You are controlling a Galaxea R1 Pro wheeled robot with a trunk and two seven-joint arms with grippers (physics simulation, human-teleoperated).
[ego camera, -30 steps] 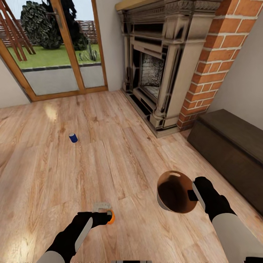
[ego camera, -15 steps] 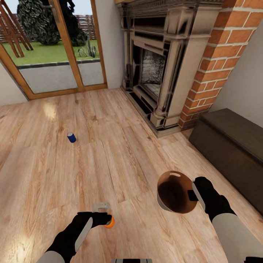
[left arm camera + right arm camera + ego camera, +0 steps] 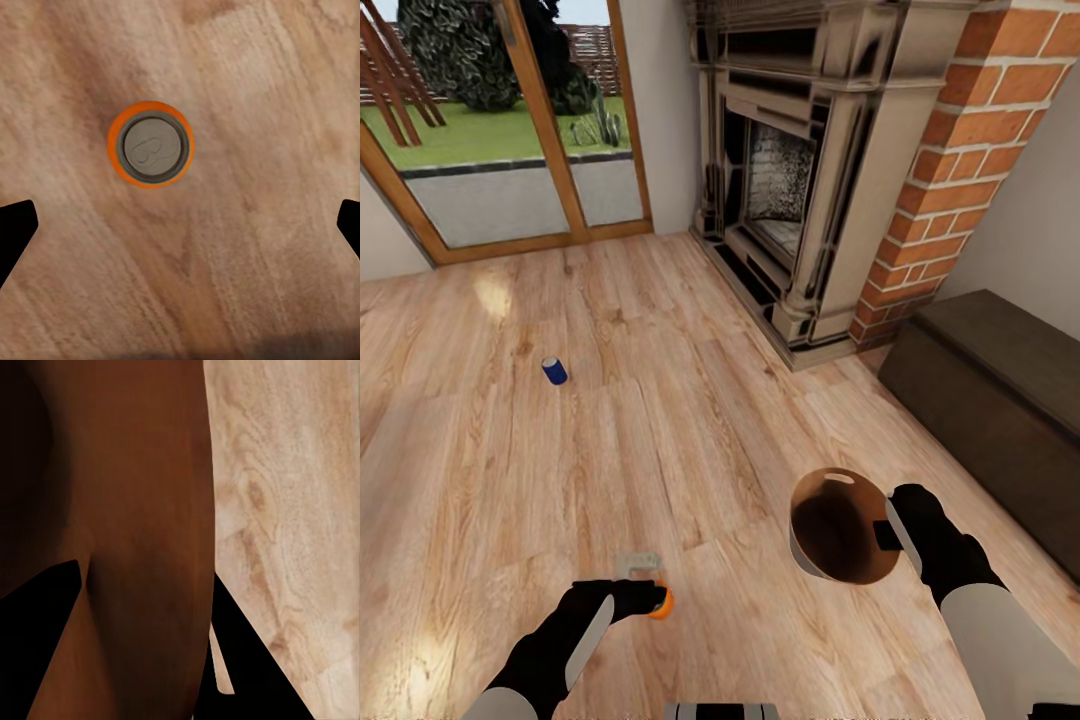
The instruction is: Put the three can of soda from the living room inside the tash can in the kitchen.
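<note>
Warm wood-plank floor (image 3: 690, 420) runs across the living room to a glazed garden door (image 3: 510, 130) at the back, with a brick fireplace (image 3: 830, 180) on the right and a dark low cabinet (image 3: 1000, 400) against the right wall.

An orange soda can (image 3: 662, 602) stands upright on the floor just in front of the left gripper (image 3: 645, 597). In the left wrist view the can (image 3: 151, 151) is seen from straight above, silver top ringed in orange, and the two dark fingers (image 3: 15, 229) sit wide apart at either edge with nothing between them, so this gripper is open and above the can, not touching it.

A dark blue soda can (image 3: 554, 371) lies well apart from it, farther out on the floor toward the door.

The right gripper (image 3: 895, 530) holds the trash can (image 3: 840, 525) by its rim, off the floor, its copper-brown inside facing the head camera. In the right wrist view the fingers (image 3: 240, 652) close on the brown wall (image 3: 127, 510), one on each side of it.
</note>
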